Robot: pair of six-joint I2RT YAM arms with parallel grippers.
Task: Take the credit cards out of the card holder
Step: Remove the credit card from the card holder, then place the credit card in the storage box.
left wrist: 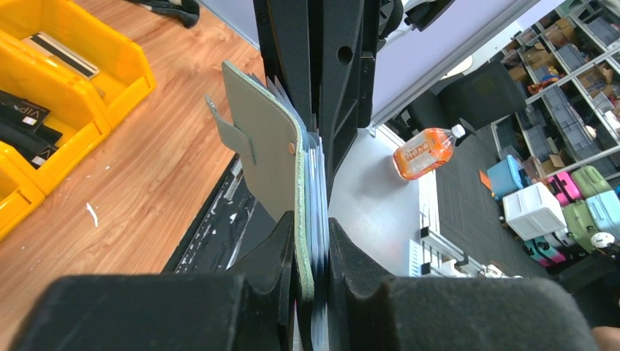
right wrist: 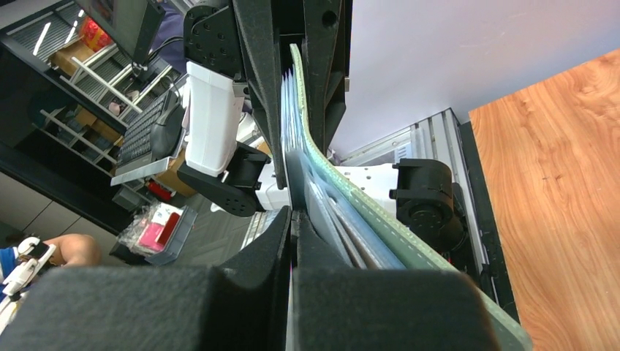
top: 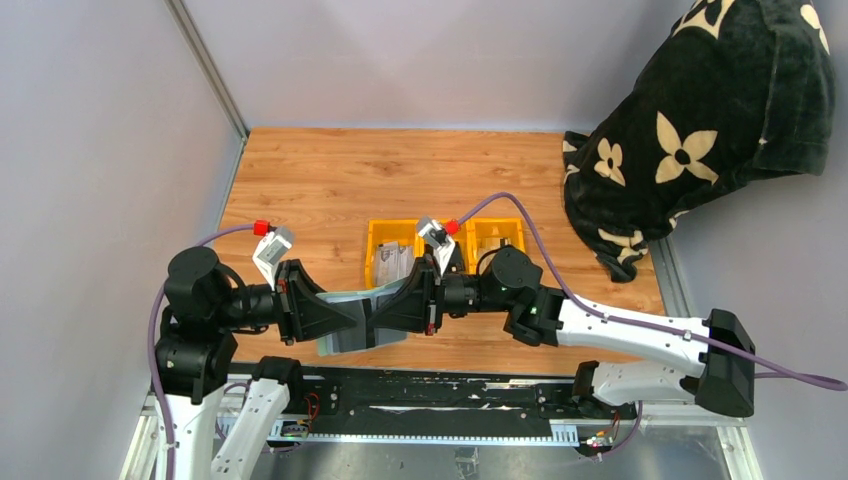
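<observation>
The sage-green card holder (top: 340, 343) hangs in the air between my two grippers, above the table's front edge. My left gripper (top: 352, 318) is shut on it. In the left wrist view its jaws (left wrist: 313, 248) clamp the green cover (left wrist: 263, 139) and the stacked blue-white card edges (left wrist: 319, 219), and the strap tab (left wrist: 234, 131) sticks out left. My right gripper (top: 386, 312) faces it. In the right wrist view its jaws (right wrist: 291, 234) are shut on one thin grey card (right wrist: 286, 131), while the green cover (right wrist: 351, 197) bends away to the right of the finger.
A yellow three-compartment bin (top: 385, 228) sits on the wooden table just behind the grippers, with cards lying in it (top: 392, 265). It also shows in the left wrist view (left wrist: 110, 80). A black flower-patterned cloth (top: 700, 120) covers the back right corner.
</observation>
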